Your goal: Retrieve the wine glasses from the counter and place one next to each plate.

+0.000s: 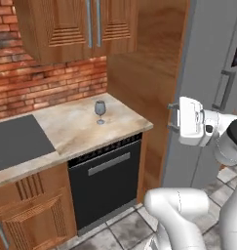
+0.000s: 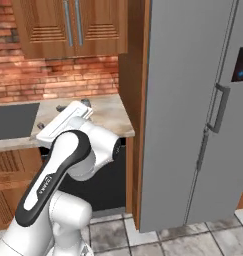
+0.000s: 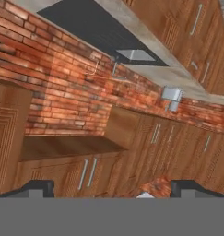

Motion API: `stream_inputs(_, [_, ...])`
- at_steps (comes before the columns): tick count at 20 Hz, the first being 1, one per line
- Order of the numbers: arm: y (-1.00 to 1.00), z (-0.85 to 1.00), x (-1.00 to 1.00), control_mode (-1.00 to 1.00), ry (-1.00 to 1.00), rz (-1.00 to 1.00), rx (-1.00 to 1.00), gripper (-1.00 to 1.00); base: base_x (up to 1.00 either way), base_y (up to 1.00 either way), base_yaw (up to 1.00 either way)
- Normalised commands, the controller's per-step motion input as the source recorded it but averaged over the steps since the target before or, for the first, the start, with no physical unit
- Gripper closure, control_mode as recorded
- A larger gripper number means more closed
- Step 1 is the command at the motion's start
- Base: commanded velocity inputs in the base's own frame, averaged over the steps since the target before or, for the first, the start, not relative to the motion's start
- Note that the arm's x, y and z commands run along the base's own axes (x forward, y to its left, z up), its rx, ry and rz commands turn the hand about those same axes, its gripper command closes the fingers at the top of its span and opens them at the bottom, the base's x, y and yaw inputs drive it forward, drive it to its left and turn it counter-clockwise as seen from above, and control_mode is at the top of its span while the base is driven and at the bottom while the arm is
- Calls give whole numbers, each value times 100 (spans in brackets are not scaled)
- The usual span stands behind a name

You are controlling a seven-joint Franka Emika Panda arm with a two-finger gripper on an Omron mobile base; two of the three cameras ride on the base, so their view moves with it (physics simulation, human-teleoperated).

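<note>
In your left base view one wine glass stands upright on the counter, right of the cooktop and above the dishwasher; your claw hangs well right of it, empty. From the right base view your arm hides part of that glass. Your hand view is rolled over: finger tips wide apart, facing brick wall and cabinets

Wine glass upright on counter, right of cooktop, above dishwasher.
</note>
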Motion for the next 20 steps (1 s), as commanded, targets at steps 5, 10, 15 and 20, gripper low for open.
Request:
stream_inputs(5, [0, 0, 0, 100, 0, 0, 0, -100, 87, 62, -31])
stream_inputs(10, [0, 0, 0, 100, 0, 0, 0, -100, -3, 58, -9])
stream_inputs(15, [0, 0, 0, 100, 0, 0, 0, -100, -2, 10, 0])
stream_inputs(20, [0, 0, 0, 100, 0, 0, 0, -100, 31, 17, 0])
